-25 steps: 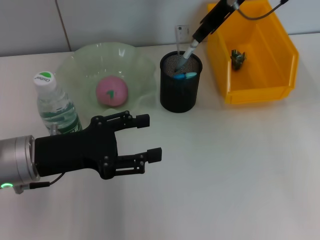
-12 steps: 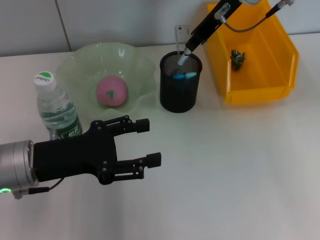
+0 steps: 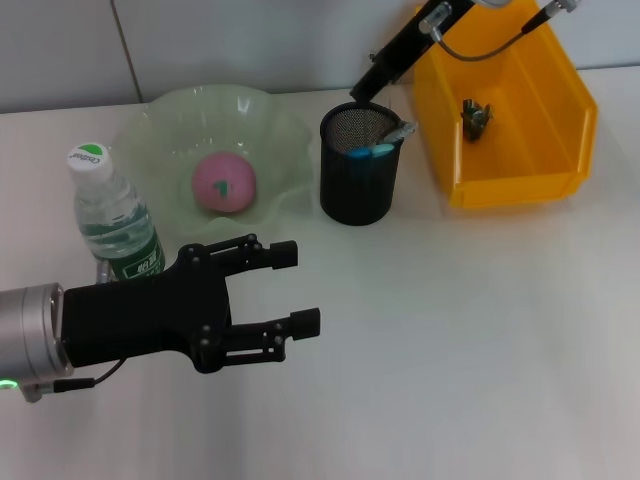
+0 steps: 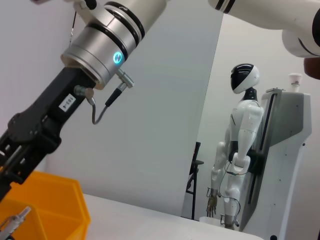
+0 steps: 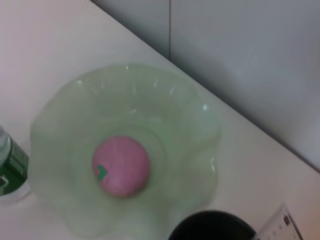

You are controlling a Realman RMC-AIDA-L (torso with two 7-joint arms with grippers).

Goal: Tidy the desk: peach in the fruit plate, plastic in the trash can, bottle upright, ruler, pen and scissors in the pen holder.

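With the pen [image 3: 393, 133] leaning on the holder [image 3: 361, 178] rim at upper centre, the right hand [image 3: 366, 84], whose opening I cannot tell, could knock it out, while the left hand [image 3: 285, 286] hovers wide, lower left.

pink peach [image 3: 224, 183], pale green plate [image 3: 160, 122], yellow bin [image 3: 575, 110]

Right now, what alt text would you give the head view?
A white desk with a pen leaning in a black mesh pen holder, the right gripper just above it. Peach in green plate, bottle upright, left gripper open in front.
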